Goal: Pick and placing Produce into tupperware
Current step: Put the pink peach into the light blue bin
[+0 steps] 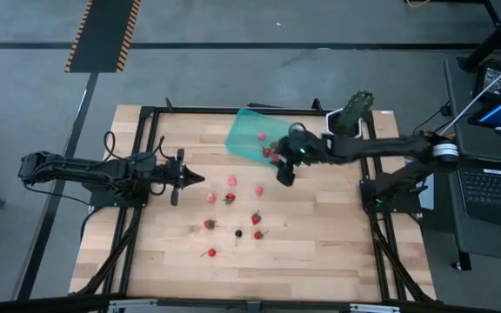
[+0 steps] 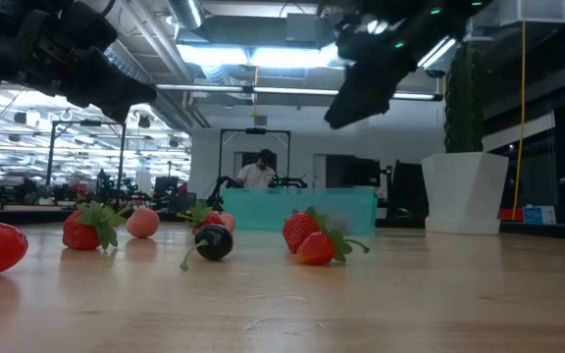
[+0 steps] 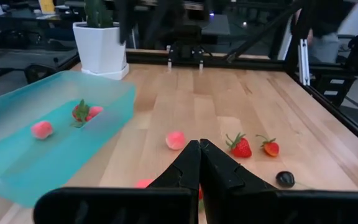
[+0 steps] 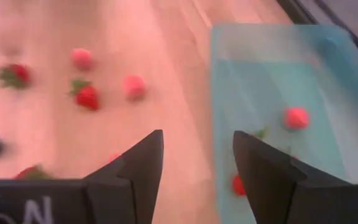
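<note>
1. nearest the front edge of the wooden table (image 1: 320, 252), a single red cherry-like fruit lies alone, left of centre.
2. one row farther back, three pieces sit in a loose line: a red strawberry (image 1: 209, 224) on the left, the one dark blackish berry (image 1: 238, 233) in the middle, and another red strawberry (image 1: 257, 234) on the right; a further red one (image 1: 256, 218) lies just beyond them.
3. mid-table, four more pieces are scattered: a pale pink berry (image 1: 211, 197), a red strawberry (image 1: 230, 198) just beside it, and two pink pieces (image 1: 231, 180) (image 1: 259, 190) farther back. that makes nine pieces counted on the bare wood in the overhead view.
4. at the left, the left gripper (image 1: 197, 179) hovers over the table with its two fingers pressed tight together, holding nothing.
5. right of centre, the right gripper (image 1: 283, 176) hangs above the near edge of the tupperware (image 1: 243, 132), its fingers spread wide with nothing between them.
6. toward the far side, the single teal tupperware holds one pink berry (image 1: 261, 136) and a small cluster of red pieces (image 1: 270, 153) partly hidden by the right arm, so their exact number cannot be told.
7. at the far right corner stands one green cactus-like plant (image 1: 355, 109) in a white pot (image 3: 98, 46).
</note>
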